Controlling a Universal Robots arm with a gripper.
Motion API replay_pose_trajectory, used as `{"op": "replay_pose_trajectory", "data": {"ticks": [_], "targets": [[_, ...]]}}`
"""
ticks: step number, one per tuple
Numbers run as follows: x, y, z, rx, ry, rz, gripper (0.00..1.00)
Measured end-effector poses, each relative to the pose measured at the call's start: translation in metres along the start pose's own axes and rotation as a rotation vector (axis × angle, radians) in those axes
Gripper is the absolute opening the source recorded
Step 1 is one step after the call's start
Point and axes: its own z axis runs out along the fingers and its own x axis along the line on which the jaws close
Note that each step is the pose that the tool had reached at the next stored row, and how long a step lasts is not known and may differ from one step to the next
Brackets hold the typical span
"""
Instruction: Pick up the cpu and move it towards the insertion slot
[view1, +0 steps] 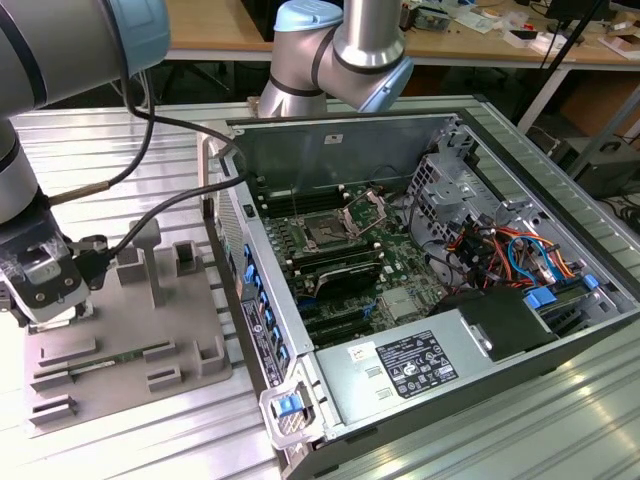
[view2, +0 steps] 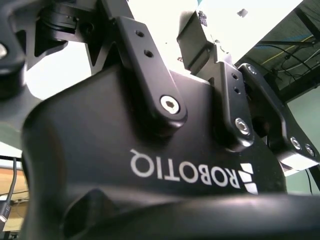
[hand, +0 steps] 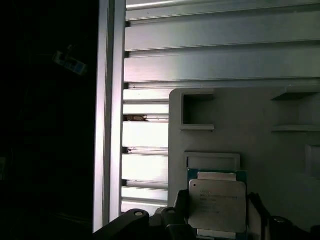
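Observation:
The cpu (hand: 217, 204), a flat square chip with a silvery top, sits between my gripper's (hand: 218, 212) two dark fingers (hand: 181, 204), which press on its opposite sides. It hangs just over the grey plastic tray (hand: 260, 125), beside an empty raised pocket (hand: 212, 160). In the exterior view my gripper (view1: 45, 300) is at the tray's (view1: 130, 340) left edge. The insertion slot (view1: 327, 232) lies on the green board inside the open computer case, well to the exterior view's right of the gripper, with its silver bracket (view1: 366, 208) raised. The second wrist view shows the gripper's black housing (view2: 150, 145).
The case's metal side wall (view1: 240, 290) stands between the tray and the board. Black memory slots (view1: 335, 275), a power supply (view1: 410, 365) and a bundle of cables (view1: 500, 250) fill the case. Tall posts (view1: 150, 260) rise from the tray. The slatted aluminium table's edge (hand: 107, 125) is close by.

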Motion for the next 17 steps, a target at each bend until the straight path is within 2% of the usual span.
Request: {"op": "replay_pose_trajectory", "data": {"ticks": [9, 17], "targets": [[0.0000, 0.0003, -0.0084, -0.0001, -0.0001, 0.000, 0.55], [0.0000, 0.0004, -0.0113, 0.0000, 0.0000, 0.000, 0.55]]}}
